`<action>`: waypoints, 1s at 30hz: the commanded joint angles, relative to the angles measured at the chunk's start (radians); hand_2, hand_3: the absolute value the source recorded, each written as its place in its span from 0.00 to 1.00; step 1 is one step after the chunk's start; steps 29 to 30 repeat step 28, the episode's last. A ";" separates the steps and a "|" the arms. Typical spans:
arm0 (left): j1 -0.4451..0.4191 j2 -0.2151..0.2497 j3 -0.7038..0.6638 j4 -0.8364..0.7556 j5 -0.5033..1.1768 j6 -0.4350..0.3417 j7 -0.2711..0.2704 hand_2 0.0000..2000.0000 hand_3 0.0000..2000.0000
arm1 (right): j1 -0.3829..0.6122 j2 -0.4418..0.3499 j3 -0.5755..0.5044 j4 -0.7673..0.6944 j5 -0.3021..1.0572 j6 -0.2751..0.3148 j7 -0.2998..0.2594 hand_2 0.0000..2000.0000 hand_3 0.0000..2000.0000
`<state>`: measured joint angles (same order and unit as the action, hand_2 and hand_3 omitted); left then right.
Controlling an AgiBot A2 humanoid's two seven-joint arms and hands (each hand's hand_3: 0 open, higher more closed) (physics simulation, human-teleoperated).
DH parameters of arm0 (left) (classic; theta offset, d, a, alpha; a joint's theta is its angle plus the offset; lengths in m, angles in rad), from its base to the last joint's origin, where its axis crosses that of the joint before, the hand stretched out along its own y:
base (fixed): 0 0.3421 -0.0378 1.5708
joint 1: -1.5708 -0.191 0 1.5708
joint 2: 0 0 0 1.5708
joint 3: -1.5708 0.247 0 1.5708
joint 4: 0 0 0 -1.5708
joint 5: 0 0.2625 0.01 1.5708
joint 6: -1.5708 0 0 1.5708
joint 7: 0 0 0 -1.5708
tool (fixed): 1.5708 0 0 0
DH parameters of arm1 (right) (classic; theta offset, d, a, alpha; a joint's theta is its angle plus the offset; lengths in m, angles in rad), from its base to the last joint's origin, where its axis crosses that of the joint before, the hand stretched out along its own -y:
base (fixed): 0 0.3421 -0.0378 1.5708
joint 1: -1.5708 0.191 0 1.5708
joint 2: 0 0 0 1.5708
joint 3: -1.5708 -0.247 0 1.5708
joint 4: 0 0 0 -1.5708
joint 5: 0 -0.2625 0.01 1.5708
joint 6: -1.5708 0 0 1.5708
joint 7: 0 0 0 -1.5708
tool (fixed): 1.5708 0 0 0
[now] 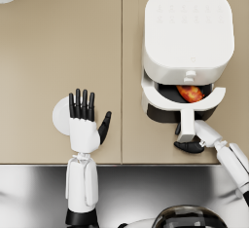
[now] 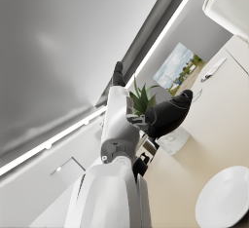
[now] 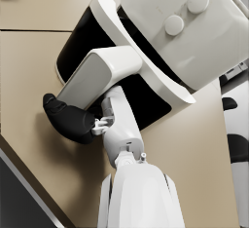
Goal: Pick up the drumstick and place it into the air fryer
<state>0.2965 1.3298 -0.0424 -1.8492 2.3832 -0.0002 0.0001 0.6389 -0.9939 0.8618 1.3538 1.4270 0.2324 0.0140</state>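
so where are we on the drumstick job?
Mostly done: the drumstick already lies in the air fryer drawer, which is partly open. In hand: the right robot hand is at the drawer handle. The left robot hand is open over the empty plate. Left: likely closing the drawer.

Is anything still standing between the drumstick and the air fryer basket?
No. The drumstick already lies inside the air fryer basket, whose drawer is pulled partly out. The right hand is at the drawer handle; the left hand hovers open over a white plate.
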 commanded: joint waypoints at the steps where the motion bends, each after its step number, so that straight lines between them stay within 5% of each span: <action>1: 0.001 0.000 -0.002 0.002 0.000 0.000 0.000 0.00 0.00 | 0.126 -0.253 0.010 -0.104 0.000 0.002 -0.001 1.00 1.00; 7: 0.028 0.001 -0.003 0.029 0.000 0.000 0.000 0.00 0.00 | 0.222 -0.320 0.011 -0.290 0.002 -0.029 0.003 1.00 1.00; 8: 0.012 0.001 -0.006 0.023 0.000 0.000 0.000 0.00 0.00 | 0.062 -0.565 -0.487 -0.319 0.002 -0.038 0.004 1.00 1.00; 9: 0.029 0.002 -0.006 0.035 0.000 0.000 0.000 0.00 0.00 | 0.218 -0.360 -0.056 -0.344 0.003 -0.011 -0.001 1.00 1.00; 13: 0.035 0.003 0.001 0.051 0.000 0.000 0.000 0.00 0.00 | 0.269 -0.358 0.003 -0.411 0.003 0.013 0.014 1.00 1.00; 14: 0.030 0.003 -0.002 0.054 0.000 0.000 0.000 0.00 0.00 | 0.215 -0.404 -0.134 -0.401 0.003 0.009 0.016 1.00 1.00; 15: 0.019 0.003 -0.001 0.048 0.000 0.000 0.000 0.00 0.00 | 0.266 -0.356 0.011 -0.399 0.003 0.007 0.015 1.00 1.00; 16: 0.018 0.003 -0.001 0.051 0.000 0.000 0.000 0.00 0.00 | 0.192 -0.227 -0.054 -0.421 0.002 0.012 0.018 1.00 1.00; 30: 0.017 0.004 -0.001 0.058 0.000 0.000 0.000 0.00 0.00 | 0.229 -0.209 0.005 -0.430 0.000 0.024 0.009 1.00 1.00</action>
